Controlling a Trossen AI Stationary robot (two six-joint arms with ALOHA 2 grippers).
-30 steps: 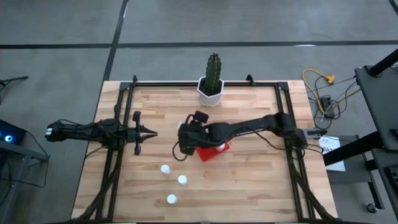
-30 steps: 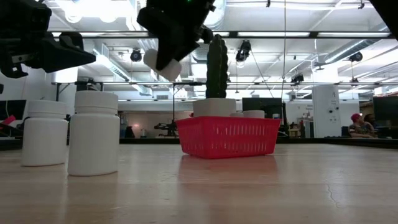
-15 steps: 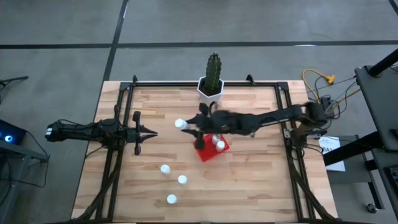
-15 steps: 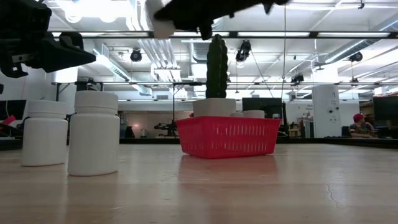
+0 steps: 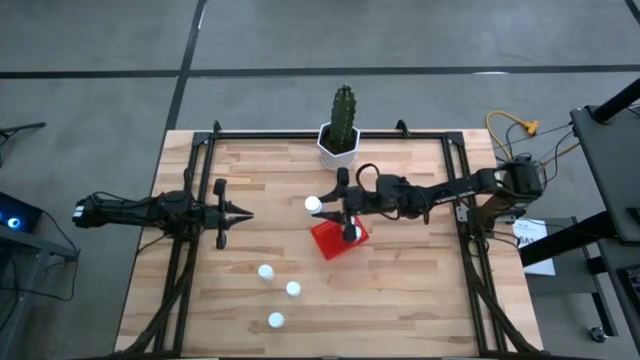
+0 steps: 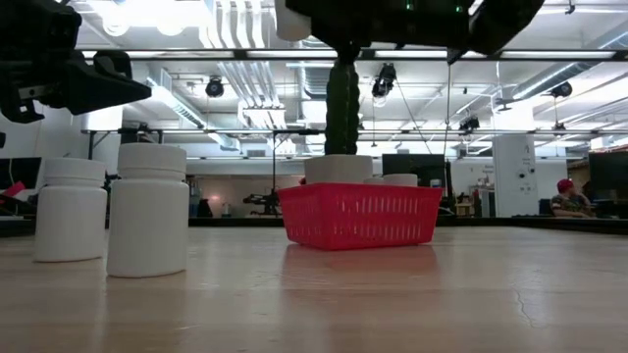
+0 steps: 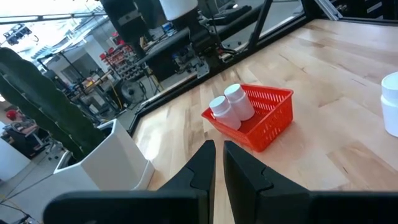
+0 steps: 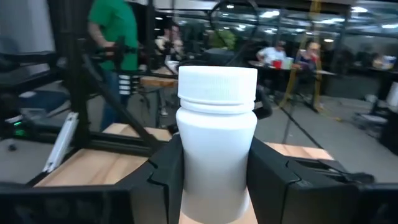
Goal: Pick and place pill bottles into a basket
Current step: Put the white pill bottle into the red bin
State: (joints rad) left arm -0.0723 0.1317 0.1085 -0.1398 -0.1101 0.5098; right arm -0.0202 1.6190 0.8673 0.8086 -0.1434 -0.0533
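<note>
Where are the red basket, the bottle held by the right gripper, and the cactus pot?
red basket [image 6: 359,217]: low view, meshed front wall.
held bottle [image 8: 217,149]: right wrist view, its body.
cactus pot [image 5: 338,152]: high view, white rim.

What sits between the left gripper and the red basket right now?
In the high view, only bare table lies between the left gripper and the basket; the held bottle is above that stretch.

Open tabletop [image 5: 420,290] surrounds the basket [image 5: 330,240]; the cactus pot [image 5: 338,146] blocks its far side.
</note>
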